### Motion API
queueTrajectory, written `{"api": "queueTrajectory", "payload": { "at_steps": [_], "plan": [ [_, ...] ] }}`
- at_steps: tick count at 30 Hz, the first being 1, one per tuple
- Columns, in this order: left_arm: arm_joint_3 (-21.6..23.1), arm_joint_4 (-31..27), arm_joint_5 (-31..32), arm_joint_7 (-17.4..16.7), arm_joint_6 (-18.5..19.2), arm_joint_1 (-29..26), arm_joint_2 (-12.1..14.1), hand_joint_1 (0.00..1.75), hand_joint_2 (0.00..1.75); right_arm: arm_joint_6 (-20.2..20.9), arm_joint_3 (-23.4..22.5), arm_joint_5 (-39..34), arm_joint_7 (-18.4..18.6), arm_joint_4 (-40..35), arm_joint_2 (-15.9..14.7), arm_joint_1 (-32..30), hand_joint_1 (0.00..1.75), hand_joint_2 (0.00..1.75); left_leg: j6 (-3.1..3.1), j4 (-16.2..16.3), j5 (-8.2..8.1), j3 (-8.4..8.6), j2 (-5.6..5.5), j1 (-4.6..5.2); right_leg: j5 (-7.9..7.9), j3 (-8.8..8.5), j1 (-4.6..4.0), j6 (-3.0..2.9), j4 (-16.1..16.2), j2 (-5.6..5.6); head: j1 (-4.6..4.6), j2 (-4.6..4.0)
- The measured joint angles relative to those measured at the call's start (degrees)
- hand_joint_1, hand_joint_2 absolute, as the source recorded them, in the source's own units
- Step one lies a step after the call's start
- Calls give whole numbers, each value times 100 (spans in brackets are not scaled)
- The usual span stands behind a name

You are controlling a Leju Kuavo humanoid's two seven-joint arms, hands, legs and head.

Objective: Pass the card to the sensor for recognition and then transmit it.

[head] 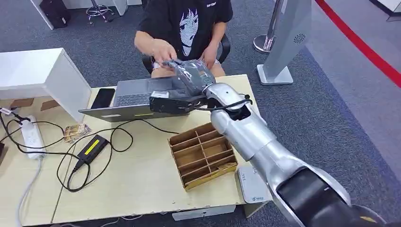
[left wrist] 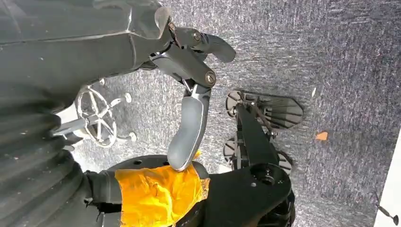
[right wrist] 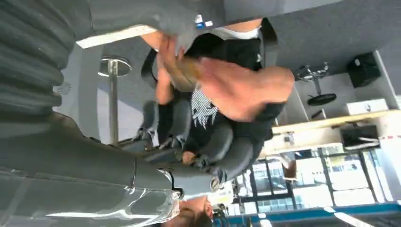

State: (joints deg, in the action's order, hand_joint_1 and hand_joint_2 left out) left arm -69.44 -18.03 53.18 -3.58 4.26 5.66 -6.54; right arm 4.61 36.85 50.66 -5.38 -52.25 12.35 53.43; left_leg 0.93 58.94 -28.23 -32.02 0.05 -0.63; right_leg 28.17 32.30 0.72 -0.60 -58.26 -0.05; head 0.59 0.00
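Note:
My right arm reaches across the table toward a seated person [head: 189, 23]. My right hand [head: 191, 75] is above the laptop, at the person's hands [head: 161, 49]. A pale scrap, apparently the card [head: 157, 64], sits between their fingers and my hand. In the right wrist view a white-and-blue sticker on the laptop [right wrist: 201, 21] shows at my thumb tip, and the person's blurred hand [right wrist: 236, 90] is close by. The white sensor [head: 253, 184] lies at the table's near right edge. My left hand [left wrist: 189, 94] hangs over the carpet with its fingers apart and nothing in it.
A laptop [head: 137, 94], a phone [head: 103, 98], a cardboard divider box [head: 203, 153], a power strip [head: 32, 137] and a black adapter [head: 92, 146] with cables lie on the table [head: 142, 189]. A white cabinet [head: 42, 75] stands at left, a kiosk stand [head: 286, 42] beyond the table.

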Motion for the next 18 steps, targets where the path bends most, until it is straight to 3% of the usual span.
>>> {"api": "queueTrajectory", "payload": {
  "at_steps": [6, 11, 18],
  "plan": [
    [0, 0, -59, -22, -26, -19, -4, 0, 175, -201, 7, 85, 48, -596, -201, -274, 0, 175, 0, 1, 0, 5, 0, -1, -1, 0, -1, 0, 0, -3, -4, 0],
    [-7, 0, -158, -94, -61, -63, -37, 0, 175, -483, -59, 337, 90, -1958, -632, -970, 0, 175, -1, 1, -1, -3, -1, 0, 0, 5, 0, 1, 1, -3, 0, 0],
    [-77, 0, -306, -105, -125, -92, -96, 0, 175, -844, -297, 417, -282, -3792, -1424, -2031, 0, 175, -6, 6, -5, -6, -18, 0, 2, 0, 0, 4, 8, -25, 0, 0]
  ]
}}
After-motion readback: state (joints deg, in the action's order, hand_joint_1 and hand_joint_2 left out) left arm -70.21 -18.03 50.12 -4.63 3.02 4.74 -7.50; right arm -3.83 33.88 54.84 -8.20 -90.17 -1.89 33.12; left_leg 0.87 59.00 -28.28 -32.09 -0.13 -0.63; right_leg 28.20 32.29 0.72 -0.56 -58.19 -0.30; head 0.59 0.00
